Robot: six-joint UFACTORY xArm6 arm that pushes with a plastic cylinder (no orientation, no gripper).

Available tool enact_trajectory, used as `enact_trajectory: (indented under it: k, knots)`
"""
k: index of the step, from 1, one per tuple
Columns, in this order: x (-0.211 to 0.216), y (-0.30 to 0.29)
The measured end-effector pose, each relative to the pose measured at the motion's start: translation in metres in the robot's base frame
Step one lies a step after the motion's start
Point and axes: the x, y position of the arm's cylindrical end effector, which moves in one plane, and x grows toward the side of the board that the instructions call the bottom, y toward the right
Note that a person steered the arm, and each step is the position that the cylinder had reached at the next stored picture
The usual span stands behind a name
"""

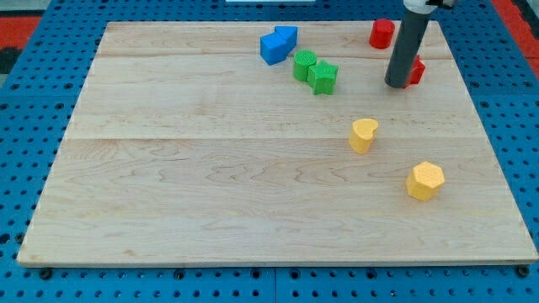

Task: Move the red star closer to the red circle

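The red star (416,71) is seen near the view's top right, touching my tip (397,83) on its right and largely hidden behind the rod. The red circle (381,33) lies just above. No writing is visible.

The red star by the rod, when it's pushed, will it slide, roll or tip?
The red star, mostly hidden behind my tip, looks low and flat-bottomed, so it probably slides rather than tips. An off-centre push would likely spin it on the smooth wooden board.
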Motion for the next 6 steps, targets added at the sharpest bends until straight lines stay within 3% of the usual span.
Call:
enact_trajectory:
  k: [2,3,6]
  knots:
    - [0.014,0.065]
    - [0.009,0.068]
    - [-0.044,-0.029]
